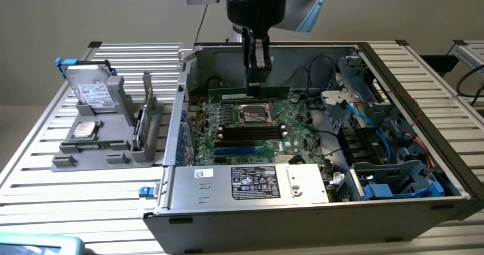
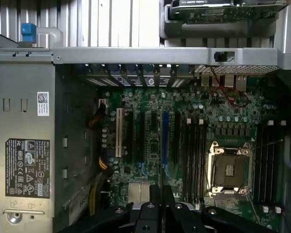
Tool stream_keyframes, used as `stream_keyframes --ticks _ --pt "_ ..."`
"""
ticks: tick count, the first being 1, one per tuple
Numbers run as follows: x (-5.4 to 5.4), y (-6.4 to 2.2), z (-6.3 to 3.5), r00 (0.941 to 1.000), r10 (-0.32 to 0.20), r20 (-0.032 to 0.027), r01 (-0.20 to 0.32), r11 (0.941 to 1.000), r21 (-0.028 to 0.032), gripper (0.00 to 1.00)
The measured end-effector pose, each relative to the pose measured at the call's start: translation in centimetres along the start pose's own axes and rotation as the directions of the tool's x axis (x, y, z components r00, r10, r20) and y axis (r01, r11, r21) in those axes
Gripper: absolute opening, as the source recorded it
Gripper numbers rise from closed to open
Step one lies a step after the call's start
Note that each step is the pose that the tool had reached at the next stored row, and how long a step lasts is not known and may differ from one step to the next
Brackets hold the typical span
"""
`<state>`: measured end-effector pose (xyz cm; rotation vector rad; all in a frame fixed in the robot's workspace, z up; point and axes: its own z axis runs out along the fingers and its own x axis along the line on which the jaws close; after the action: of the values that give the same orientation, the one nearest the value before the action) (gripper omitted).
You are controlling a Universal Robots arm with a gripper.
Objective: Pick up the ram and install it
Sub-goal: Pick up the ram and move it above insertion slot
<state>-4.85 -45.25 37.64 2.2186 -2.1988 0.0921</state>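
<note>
The ram (image 1: 226,89) is a long thin green stick, held level above the far part of the green motherboard (image 1: 295,124) inside the open computer case. My gripper (image 1: 255,85) comes down from above and is shut on the ram's middle. The stick hangs just beyond the CPU socket (image 1: 255,114), apart from the black memory slots (image 1: 253,131) on the socket's near side. In the wrist view the fingers (image 2: 153,213) stand close together over the board, with black slots (image 2: 194,155) and the CPU socket (image 2: 228,170) below them.
The case's walls (image 1: 185,96) ring the board. A grey power supply (image 1: 250,181) fills the near side. Cables and a drive cage (image 1: 393,175) crowd the exterior view's right. A grey tray (image 1: 98,147) with parts stands outside the case on the exterior view's left.
</note>
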Motion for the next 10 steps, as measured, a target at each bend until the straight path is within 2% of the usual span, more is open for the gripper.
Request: stream_keyframes --ticks 5,10 --pt "-0.5 -2.09 0.95 1.0000 0.000 0.0000 0.000 1.0000 -0.0008 0.13" --pt "-2.7 -2.30 1.75 1.0000 0.000 0.0001 0.000 1.0000 -0.0008 0.13"
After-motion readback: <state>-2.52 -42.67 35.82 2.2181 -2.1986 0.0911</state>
